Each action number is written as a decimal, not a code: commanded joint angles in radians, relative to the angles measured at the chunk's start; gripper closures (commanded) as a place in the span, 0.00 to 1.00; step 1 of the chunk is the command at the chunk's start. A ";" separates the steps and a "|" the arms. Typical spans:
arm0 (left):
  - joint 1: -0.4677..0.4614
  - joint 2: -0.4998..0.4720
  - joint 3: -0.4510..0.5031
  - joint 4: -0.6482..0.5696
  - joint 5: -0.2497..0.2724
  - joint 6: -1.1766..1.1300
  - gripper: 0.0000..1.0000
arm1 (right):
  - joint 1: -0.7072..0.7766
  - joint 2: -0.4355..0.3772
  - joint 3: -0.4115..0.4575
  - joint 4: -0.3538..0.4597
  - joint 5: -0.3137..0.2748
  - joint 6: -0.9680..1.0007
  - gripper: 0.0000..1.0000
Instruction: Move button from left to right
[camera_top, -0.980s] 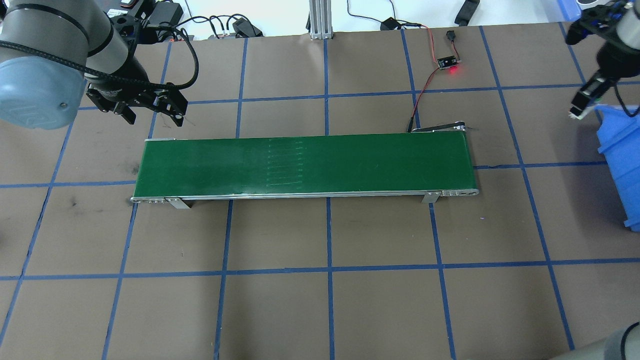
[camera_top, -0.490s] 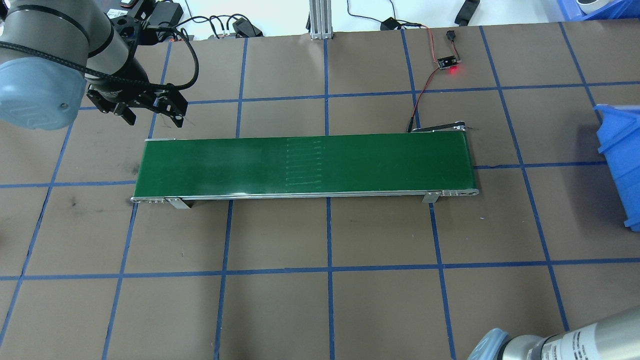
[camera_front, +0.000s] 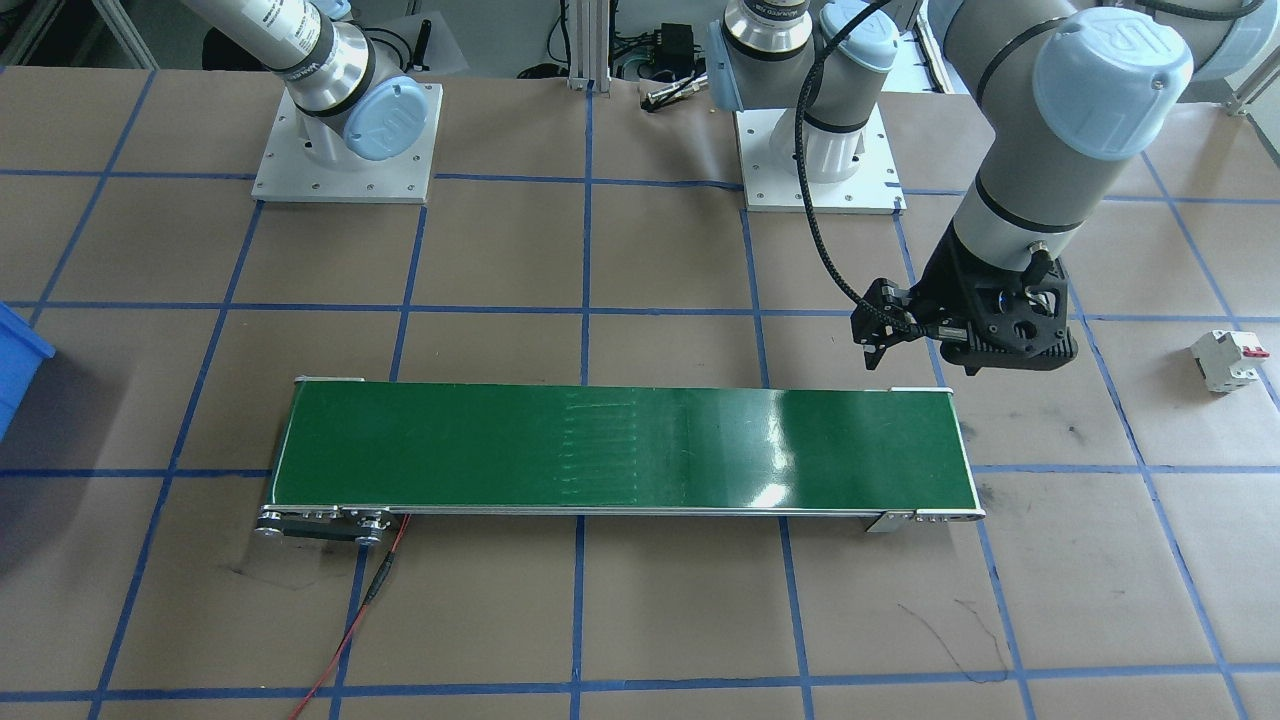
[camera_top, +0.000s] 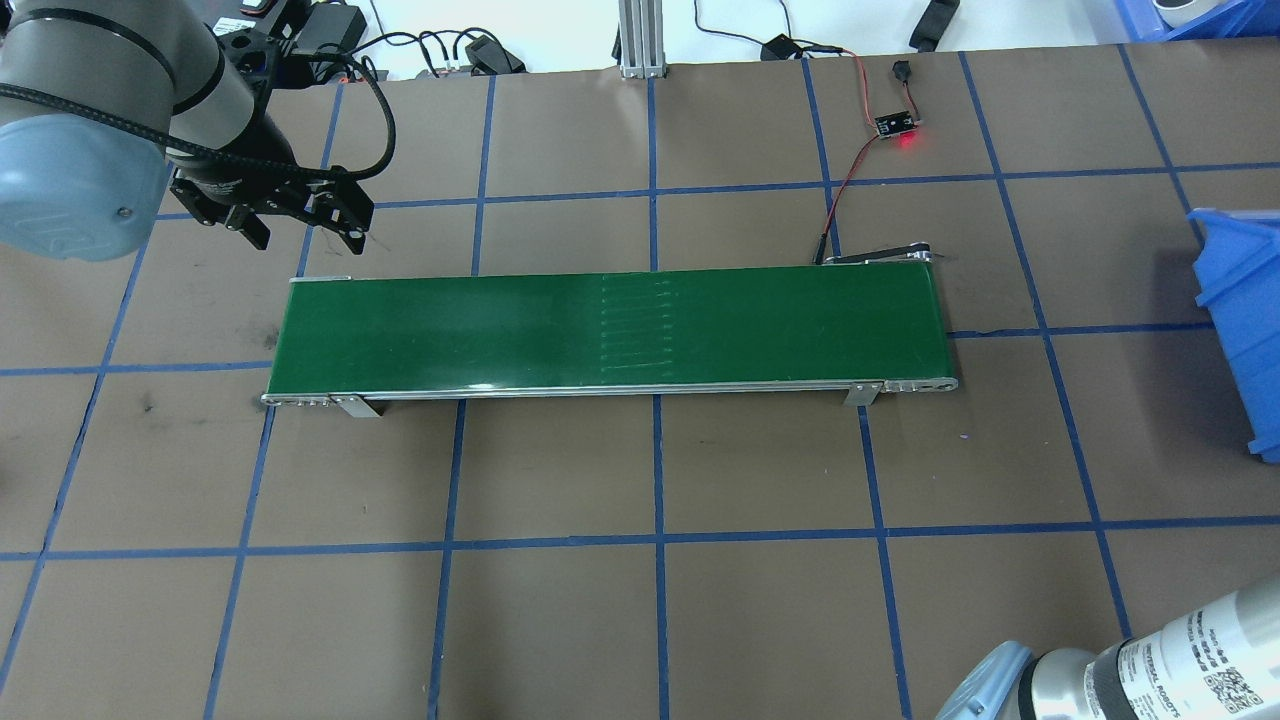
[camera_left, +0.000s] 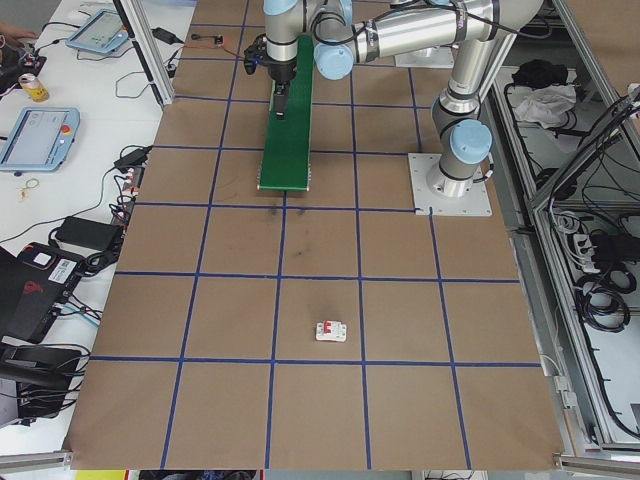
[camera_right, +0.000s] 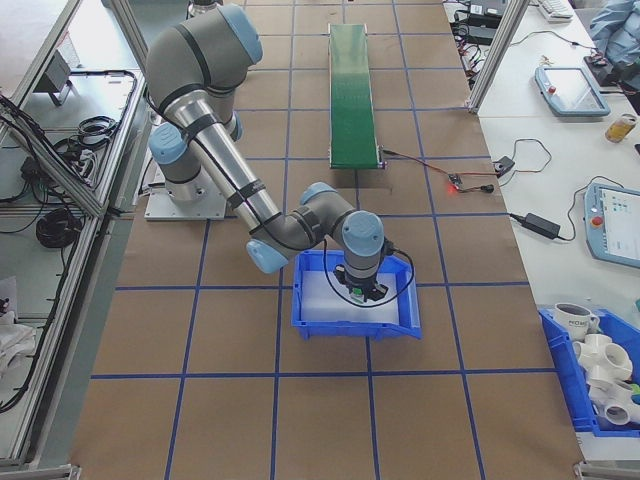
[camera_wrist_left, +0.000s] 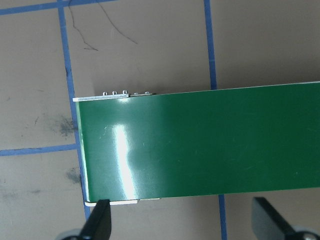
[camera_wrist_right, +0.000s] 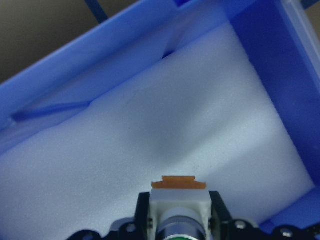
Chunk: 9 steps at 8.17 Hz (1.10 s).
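Both jaws differ: my right gripper (camera_wrist_right: 177, 222) clamps the button (camera_wrist_right: 178, 202) orange-end-down over the bin's foam (camera_wrist_right: 165, 150); left gripper (camera_wrist_left: 182, 220) gapes empty.

The left gripper (camera_top: 292, 222) hangs at the upper left of the overhead frame, fingers (camera_wrist_left: 100, 220) spread wide and pointing down. The right gripper (camera_wrist_right: 179, 210), at mid-frame in the right-side view, appears clamped on the button (camera_wrist_right: 179, 206).
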 joint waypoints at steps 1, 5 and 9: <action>-0.001 0.002 -0.002 0.000 0.000 -0.001 0.00 | -0.004 0.054 0.008 -0.053 -0.005 -0.058 0.43; -0.001 -0.002 0.000 0.000 0.000 -0.001 0.00 | -0.004 -0.056 0.013 0.005 0.004 -0.047 0.00; -0.002 -0.002 0.008 0.000 -0.003 -0.001 0.00 | 0.019 -0.374 0.013 0.336 -0.014 0.306 0.00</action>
